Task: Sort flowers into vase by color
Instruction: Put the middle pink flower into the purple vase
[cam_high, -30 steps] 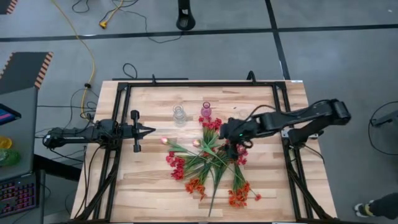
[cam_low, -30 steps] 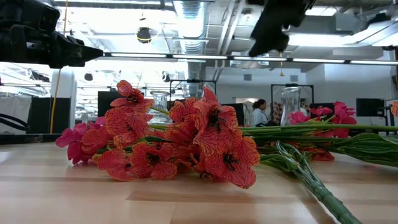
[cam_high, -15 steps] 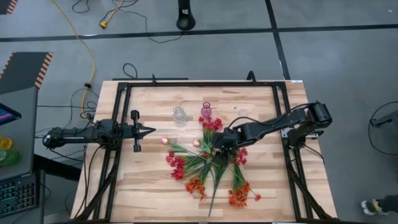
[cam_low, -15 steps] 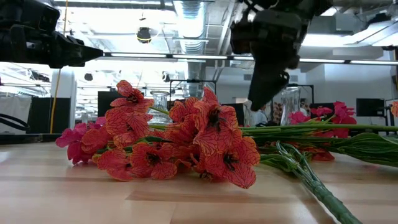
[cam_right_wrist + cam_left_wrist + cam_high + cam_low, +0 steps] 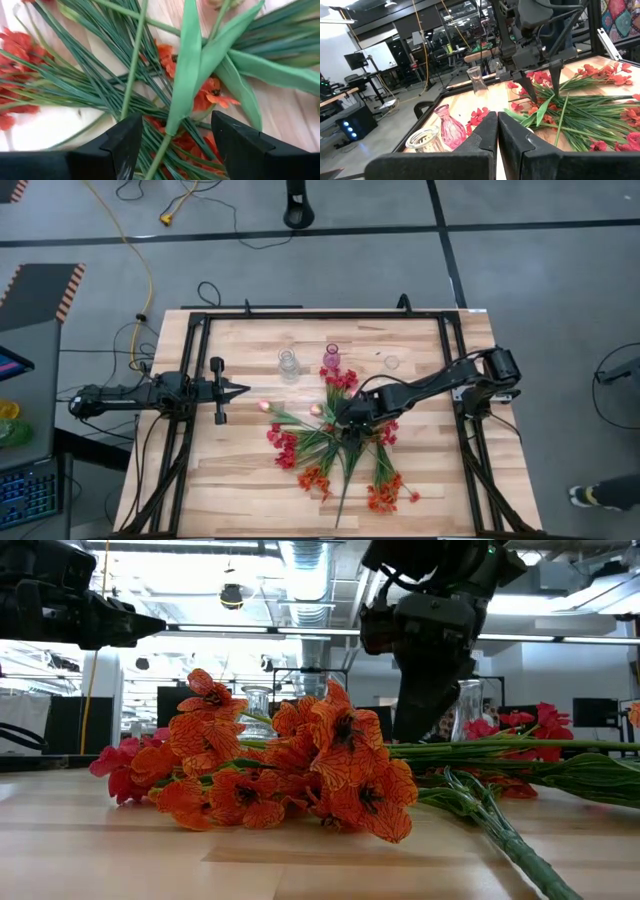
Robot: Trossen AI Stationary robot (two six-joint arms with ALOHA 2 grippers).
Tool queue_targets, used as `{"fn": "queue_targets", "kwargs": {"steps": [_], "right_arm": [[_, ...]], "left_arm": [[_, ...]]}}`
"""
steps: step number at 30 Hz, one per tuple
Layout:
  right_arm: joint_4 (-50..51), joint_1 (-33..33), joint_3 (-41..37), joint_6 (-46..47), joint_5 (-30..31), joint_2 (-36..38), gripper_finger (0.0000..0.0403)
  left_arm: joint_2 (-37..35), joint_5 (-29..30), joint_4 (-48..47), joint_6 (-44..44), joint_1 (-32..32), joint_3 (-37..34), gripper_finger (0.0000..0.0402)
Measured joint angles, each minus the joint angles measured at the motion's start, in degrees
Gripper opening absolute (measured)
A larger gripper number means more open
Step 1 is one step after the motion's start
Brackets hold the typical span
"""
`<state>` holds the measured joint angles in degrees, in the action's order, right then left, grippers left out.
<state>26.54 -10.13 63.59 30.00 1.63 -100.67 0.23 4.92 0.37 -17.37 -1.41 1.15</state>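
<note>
From above, a pale wooden table point(image 5: 250, 480) with a black metal frame holds a messy pile of flowers point(image 5: 340, 442) — thin fake sprigs with long green stems, floppy leaves and small red, orange and pale pink blossoms. Three little glass vases stand near the pile, two clear glass vases point(image 5: 288, 364) and a pink glass vase point(image 5: 331, 358); whether anything is in them cannot be told. The right gripper point(image 5: 347, 418) is low over the stems; the left gripper point(image 5: 240, 390) waits well apart. From table height, orange blossoms with dark veins lie in front. From the left wrist, its dark fingers point(image 5: 487, 132) are pressed together, shut on nothing. From the right wrist, the right gripper's two black fingers point(image 5: 125, 140) stand wide apart — a green stem runs between them, not pinched.
</note>
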Motion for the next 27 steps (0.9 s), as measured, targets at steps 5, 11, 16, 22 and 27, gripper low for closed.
{"fn": "queue_targets", "kwargs": {"steps": [5,11,16,22,27], "right_arm": [[0.04,0.0,0.0,0.02,0.0,-1.99,0.0264],[-0.37,0.13,0.0,0.02,0.0,-2.77,0.0243],[-0.52,0.15,0.0,0.02,0.0,-2.77,0.0206],[-1.74,0.52,0.0,0.02,-0.02,-2.77,0.0172],[-2.23,1.14,0.0,0.02,-0.02,-2.77,0.0157]], "left_arm": [[0.0,0.0,0.01,0.0,-0.02,0.0,0.0],[0.02,0.01,0.01,0.0,-0.01,0.0,0.0],[0.02,-0.01,0.01,0.0,-0.02,0.0,0.0],[0.02,-0.01,0.01,0.0,-0.02,0.0,0.0],[0.02,-0.01,0.0,0.0,-0.02,0.0,0.0]]}}
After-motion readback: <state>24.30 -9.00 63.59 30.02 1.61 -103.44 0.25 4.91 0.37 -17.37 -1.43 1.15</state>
